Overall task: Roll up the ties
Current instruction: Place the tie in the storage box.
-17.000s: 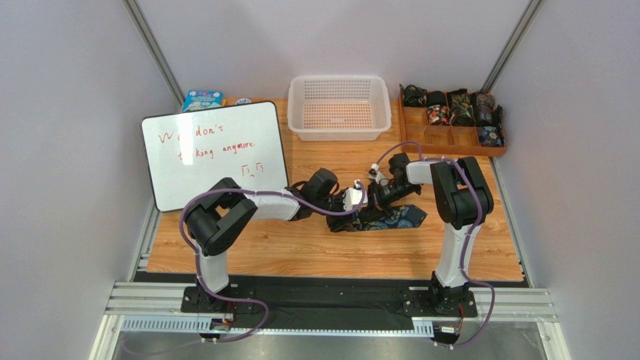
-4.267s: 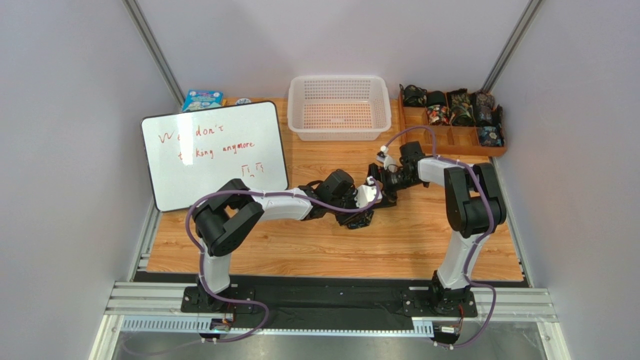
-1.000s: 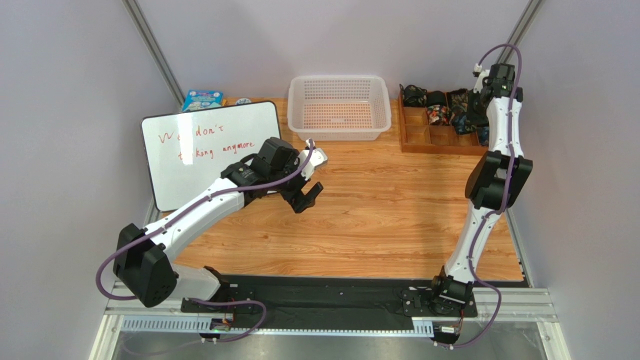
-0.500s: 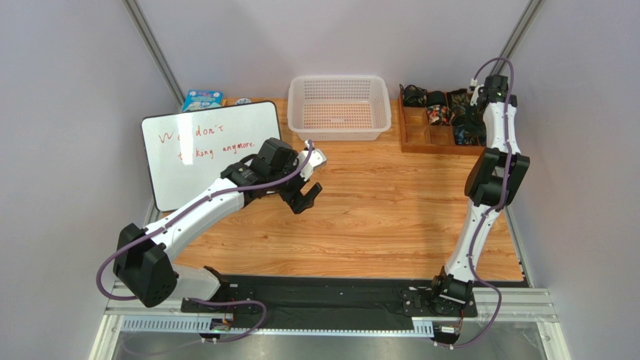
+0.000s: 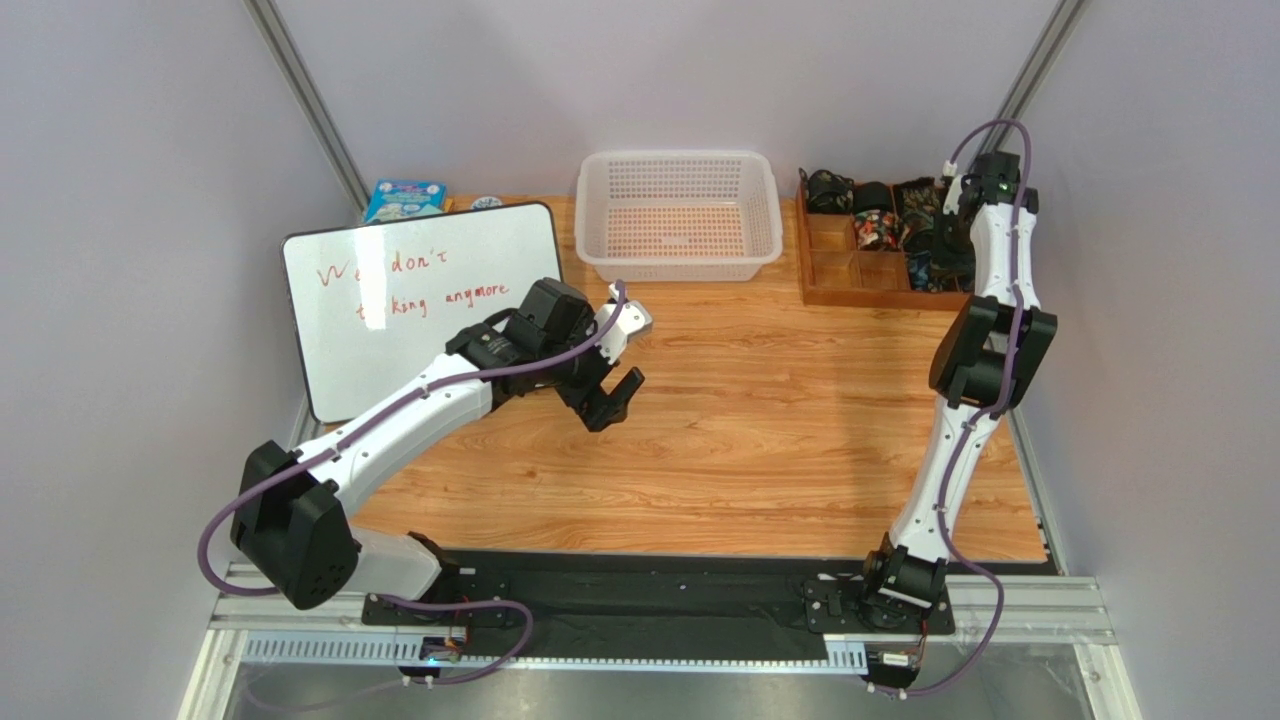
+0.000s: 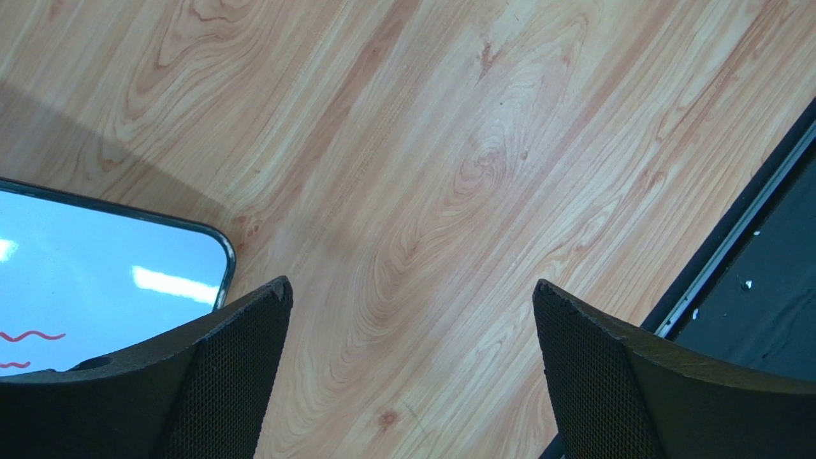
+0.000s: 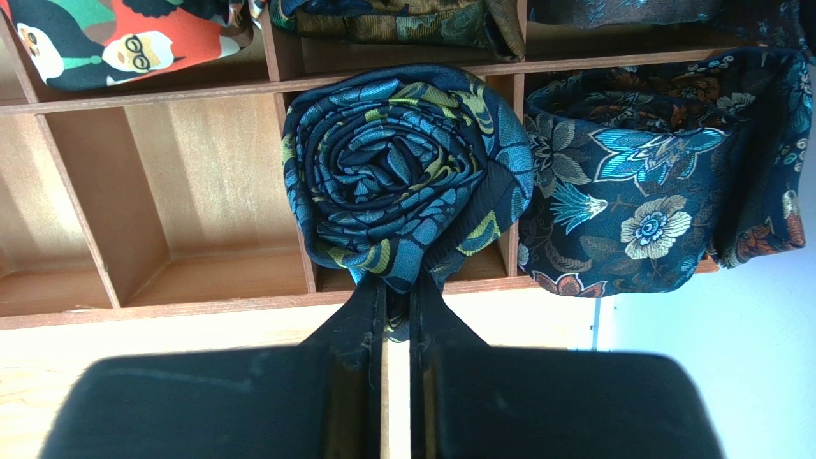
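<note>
The right gripper (image 7: pixel 396 287) has its fingers pinched nearly together on the outer fold of the rolled paisley tie (image 7: pixel 407 172), black with teal and yellow; gripping that loose tail looks like the way to keep the coil from springing open. The roll sits straight ahead of the fingertips, over one cell of the wooden organiser (image 7: pixel 192 304); whether it already rests on the cell floor or hangs just above it I cannot tell. Just beside the roll, on one flank of the fingers, a floral blue tie (image 7: pixel 632 191) fills the neighbouring cell; on the other flank a cell is bare; further beyond the tips lies a red fabric with cartoon faces (image 7: pixel 105 43). I judge this as the stowing step, with release still to come.

The left gripper (image 6: pixel 412 316) hangs wide apart and holds nothing, above bare wood of the table (image 5: pixel 751 435), apparently waiting; the corner of the whiteboard (image 6: pixel 96 277) lies just beside one finger. Red marker on the board reads "don't" and "anymore"; glare hides part of the rest. The white basket (image 5: pixel 679 218) stands just beside the board.
</note>
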Action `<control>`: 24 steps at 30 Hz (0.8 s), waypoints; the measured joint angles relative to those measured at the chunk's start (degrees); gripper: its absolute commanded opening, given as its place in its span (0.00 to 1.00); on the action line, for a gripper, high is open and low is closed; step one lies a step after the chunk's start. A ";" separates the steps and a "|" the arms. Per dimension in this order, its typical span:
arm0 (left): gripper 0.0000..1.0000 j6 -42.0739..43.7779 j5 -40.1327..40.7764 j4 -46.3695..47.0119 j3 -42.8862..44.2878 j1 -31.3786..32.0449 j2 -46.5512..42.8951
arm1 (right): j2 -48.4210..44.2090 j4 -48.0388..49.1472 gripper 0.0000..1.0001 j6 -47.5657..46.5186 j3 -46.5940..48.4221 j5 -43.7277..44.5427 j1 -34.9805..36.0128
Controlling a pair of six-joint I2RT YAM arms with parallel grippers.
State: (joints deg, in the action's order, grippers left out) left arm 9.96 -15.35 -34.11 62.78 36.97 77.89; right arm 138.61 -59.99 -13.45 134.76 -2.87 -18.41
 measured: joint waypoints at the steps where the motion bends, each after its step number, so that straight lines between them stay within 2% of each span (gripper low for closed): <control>1: 0.99 -0.15 -0.04 -0.15 0.00 0.00 0.00 | 0.00 -0.07 0.00 -0.07 0.00 -0.11 -0.04; 18: 1.00 -2.86 -1.33 -0.59 -1.25 0.00 -0.11 | -0.79 -4.20 0.00 -6.78 1.75 1.44 0.28; 24: 1.00 -3.32 -2.14 -0.63 -1.25 0.00 -0.09 | 0.87 -5.95 0.00 -6.93 5.66 3.26 0.50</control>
State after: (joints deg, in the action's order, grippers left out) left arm 6.63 -17.50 -34.74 61.54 36.97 77.80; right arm 139.48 -65.93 -20.38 140.42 0.38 -17.91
